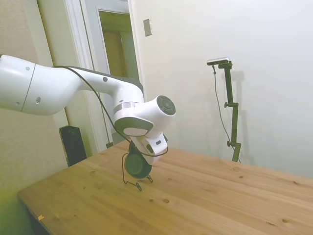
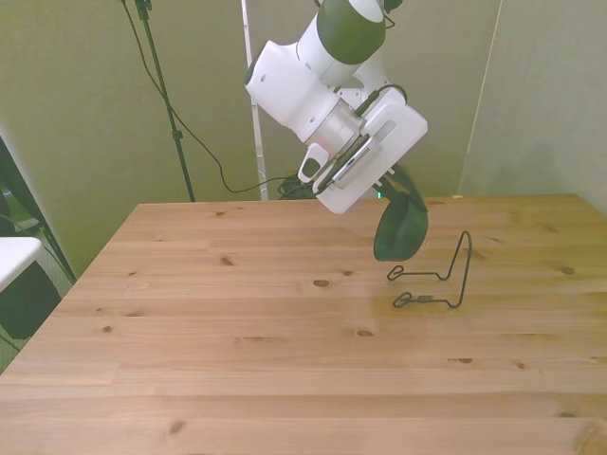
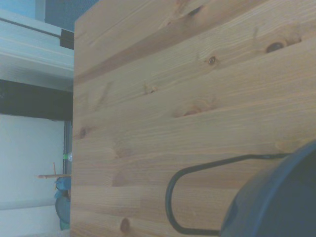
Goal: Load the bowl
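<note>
The dark green bowl (image 2: 400, 227) hangs on edge, rim tilted, just above the table, with my gripper (image 2: 397, 193) shut on its upper rim. Right below and beside it stands the thin black wire rack (image 2: 424, 277), its upright loop toward the front view's right. In the side view the bowl (image 1: 137, 165) sits under the white hand, the gripper (image 1: 143, 154) on its top edge and the rack (image 1: 138, 186) at its foot. The wrist view shows the bowl's dark side (image 3: 276, 197) and one loop of the rack (image 3: 170, 197) lying on the wood.
The wooden table (image 2: 237, 313) stretches wide around the rack. A black speaker-like box (image 1: 72, 143) stands beyond the table's far corner in the side view. A doorway (image 1: 115, 49) lies behind the arm.
</note>
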`<action>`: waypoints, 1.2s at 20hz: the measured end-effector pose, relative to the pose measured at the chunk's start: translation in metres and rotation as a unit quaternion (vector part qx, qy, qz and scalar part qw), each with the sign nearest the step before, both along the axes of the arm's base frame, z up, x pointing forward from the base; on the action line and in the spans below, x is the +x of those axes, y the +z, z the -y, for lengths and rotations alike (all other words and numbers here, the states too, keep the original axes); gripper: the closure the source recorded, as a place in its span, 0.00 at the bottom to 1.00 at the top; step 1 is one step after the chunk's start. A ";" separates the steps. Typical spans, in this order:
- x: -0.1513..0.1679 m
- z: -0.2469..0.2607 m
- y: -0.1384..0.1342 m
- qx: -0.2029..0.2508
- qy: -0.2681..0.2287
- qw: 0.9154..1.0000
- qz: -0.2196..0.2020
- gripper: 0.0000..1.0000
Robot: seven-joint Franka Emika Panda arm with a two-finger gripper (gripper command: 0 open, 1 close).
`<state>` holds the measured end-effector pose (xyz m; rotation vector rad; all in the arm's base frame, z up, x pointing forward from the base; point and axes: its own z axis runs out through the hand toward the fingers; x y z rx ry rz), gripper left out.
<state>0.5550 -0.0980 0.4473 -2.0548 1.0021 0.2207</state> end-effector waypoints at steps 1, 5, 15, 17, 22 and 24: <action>0.000 -0.001 -0.002 0.002 0.000 1.000 -0.001 1.00; 0.002 -0.003 -0.011 0.024 -0.005 1.000 0.003 1.00; 0.006 -0.009 -0.017 0.043 0.000 0.999 0.003 1.00; 0.009 -0.022 -0.014 0.042 0.011 0.999 0.007 1.00; 0.018 -0.058 0.001 0.034 0.032 0.999 0.022 1.00; 0.019 -0.056 -0.002 0.033 0.029 0.999 0.021 1.00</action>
